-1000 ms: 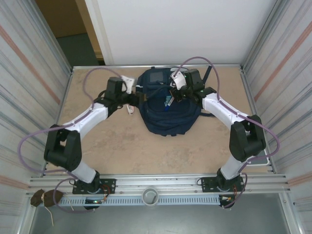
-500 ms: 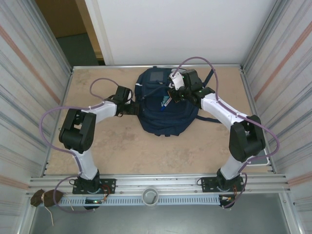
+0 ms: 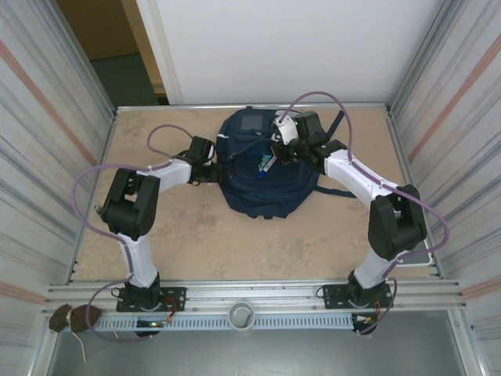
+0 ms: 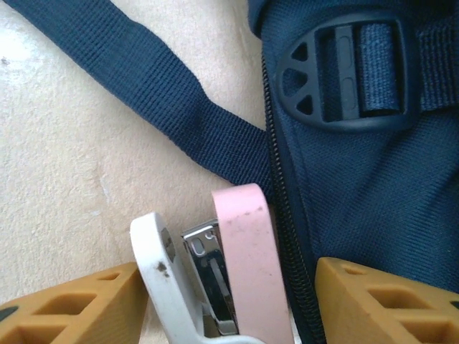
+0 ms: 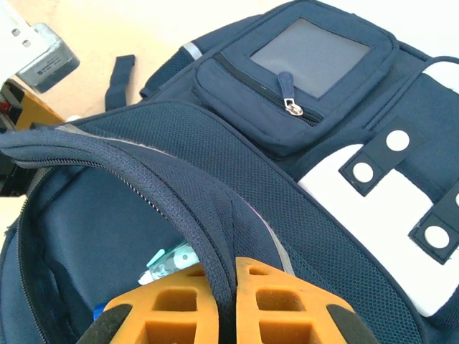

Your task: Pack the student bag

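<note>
The tan table (image 3: 196, 235) has shiny metal walls (image 3: 47, 117) at its sides, and the student bag (image 3: 262, 168) lies at the far middle of it, mouth open. The right gripper (image 5: 233, 287) is pinched tight on the bag's zip edge, and the left gripper (image 4: 226, 276) has its fingers apart around a pink and white stapler (image 4: 244, 244) beside the bag. A pale green thing (image 5: 168, 261) inside the bag is half hidden, too little to name
</note>
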`<act>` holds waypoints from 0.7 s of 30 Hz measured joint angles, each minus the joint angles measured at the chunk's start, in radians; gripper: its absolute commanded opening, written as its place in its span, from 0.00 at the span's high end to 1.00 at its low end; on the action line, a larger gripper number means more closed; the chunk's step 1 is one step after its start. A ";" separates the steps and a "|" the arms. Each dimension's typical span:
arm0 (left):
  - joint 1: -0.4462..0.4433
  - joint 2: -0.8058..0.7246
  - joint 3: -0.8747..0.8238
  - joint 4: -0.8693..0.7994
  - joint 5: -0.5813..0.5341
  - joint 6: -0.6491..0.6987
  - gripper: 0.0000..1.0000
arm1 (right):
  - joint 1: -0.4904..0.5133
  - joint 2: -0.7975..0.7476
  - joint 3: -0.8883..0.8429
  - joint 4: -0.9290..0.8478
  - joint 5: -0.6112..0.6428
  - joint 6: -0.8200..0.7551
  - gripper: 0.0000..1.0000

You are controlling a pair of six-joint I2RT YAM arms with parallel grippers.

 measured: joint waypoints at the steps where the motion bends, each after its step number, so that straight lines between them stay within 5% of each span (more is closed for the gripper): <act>1: 0.004 -0.002 -0.006 0.007 0.002 -0.006 0.33 | -0.002 0.000 0.000 0.001 -0.002 0.000 1.00; 21: 0.086 -0.078 -0.114 0.080 0.071 -0.076 0.21 | -0.033 -0.002 -0.019 -0.012 -0.013 0.000 1.00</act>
